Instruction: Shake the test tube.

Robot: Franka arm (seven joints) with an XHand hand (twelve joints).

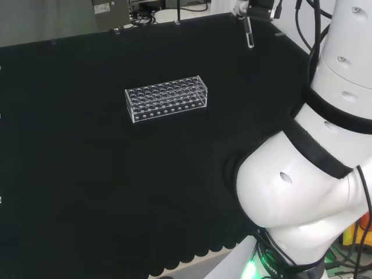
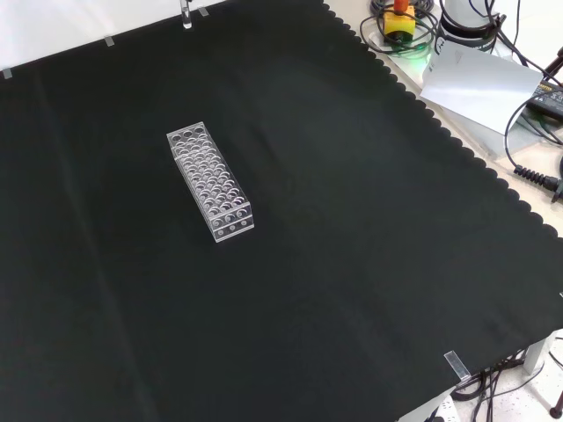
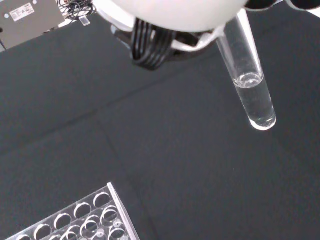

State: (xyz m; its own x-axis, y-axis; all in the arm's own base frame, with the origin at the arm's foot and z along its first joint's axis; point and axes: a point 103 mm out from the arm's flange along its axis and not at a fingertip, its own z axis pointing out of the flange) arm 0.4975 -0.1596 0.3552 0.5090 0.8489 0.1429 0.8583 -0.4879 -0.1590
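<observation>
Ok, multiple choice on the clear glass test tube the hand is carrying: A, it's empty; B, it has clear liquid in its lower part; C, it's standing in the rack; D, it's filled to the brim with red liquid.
B: the wrist view shows the clear glass test tube with a clear liquid line near its rounded end, held above the black cloth, away from the clear plastic tube rack.

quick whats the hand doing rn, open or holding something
Hand: shut on the clear glass test tube with a little clear liquid in its bottom, held high above the black cloth.
</observation>
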